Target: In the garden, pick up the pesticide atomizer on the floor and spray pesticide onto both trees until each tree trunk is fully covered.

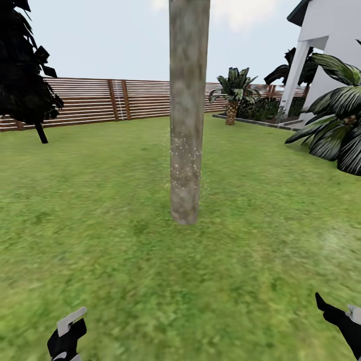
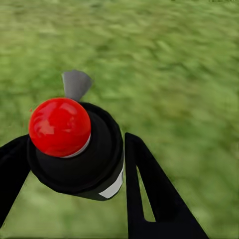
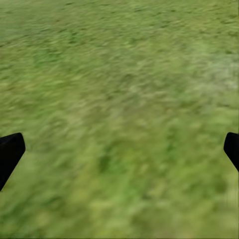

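One tree's pale grey-brown trunk (image 1: pixel 188 100) rises from the garden lawn (image 1: pixel 100 225) straight ahead. Fine whitish pesticide speckles (image 1: pixel 186 163) dot its lower part; the upper trunk looks bare. My left gripper (image 1: pixel 65 340) sits low at the left, shut on the pesticide atomizer (image 1: pixel 71 320). In the left wrist view the atomizer (image 2: pixel 84 159) is a black body with a red knob and grey nozzle, held between the fingers of the left gripper (image 2: pixel 79 172). My right gripper (image 1: pixel 342 319) is low at the right. In the right wrist view it (image 3: pixel 120 152) is open over bare grass.
A brown slatted fence (image 1: pixel 100 100) closes the lawn behind the tree. A dark thin-trunked tree (image 1: pixel 25 65) stands far left. Palm-like plants (image 1: pixel 233 93) (image 1: pixel 336 120) and a white house (image 1: pixel 328 35) stand at the right. Grass lies between me and the trunk.
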You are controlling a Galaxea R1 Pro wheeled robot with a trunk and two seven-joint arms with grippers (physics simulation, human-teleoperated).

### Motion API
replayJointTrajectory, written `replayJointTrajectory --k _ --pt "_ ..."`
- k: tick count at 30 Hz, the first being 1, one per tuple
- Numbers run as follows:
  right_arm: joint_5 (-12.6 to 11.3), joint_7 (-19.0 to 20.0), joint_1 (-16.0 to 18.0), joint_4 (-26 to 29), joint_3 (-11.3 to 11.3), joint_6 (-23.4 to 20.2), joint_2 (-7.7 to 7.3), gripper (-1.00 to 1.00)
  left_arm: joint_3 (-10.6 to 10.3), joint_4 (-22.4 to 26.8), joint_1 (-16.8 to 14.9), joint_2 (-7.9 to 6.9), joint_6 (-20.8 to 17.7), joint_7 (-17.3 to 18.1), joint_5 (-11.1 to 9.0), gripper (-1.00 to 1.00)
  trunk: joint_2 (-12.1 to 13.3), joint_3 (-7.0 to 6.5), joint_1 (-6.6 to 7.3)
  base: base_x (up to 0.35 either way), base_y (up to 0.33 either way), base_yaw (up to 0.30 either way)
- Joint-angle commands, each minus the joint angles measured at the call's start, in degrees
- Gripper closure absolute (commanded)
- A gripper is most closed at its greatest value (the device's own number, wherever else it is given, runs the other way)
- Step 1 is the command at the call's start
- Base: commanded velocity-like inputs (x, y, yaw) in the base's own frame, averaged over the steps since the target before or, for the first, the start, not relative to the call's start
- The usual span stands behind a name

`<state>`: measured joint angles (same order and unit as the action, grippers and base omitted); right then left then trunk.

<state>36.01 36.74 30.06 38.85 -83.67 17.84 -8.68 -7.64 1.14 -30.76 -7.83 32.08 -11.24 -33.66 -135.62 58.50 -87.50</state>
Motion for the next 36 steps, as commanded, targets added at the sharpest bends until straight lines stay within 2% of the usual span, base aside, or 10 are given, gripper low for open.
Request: replayJointTrajectory --k 1,9,36 --pt "0.01 0.0 0.0 0.0 0.0 0.0 0.03 -1.0 0.0 0.0 0.0 -0.01 0.0 -0.01 0.0 1.0 0.0 -0.07 0.0 0.0 0.0 0.218" --pt "-0.01 0.0 0.0 0.06 0.0 0.0 0.0 -1.0 0.0 0.0 0.0 -0.02 0.0 -0.01 0.0 1.0 0.0 -0.43 0.0 0.0 0.0 0.238" --pt "-0.24 0.0 0.0 0.02 -0.35 -0.07 0.17 -1.0 -0.02 0.0 0.41 0.13 0.07 -0.14 -0.01 1.0 0.0 -0.21 0.0 0.0 0.0 0.289"
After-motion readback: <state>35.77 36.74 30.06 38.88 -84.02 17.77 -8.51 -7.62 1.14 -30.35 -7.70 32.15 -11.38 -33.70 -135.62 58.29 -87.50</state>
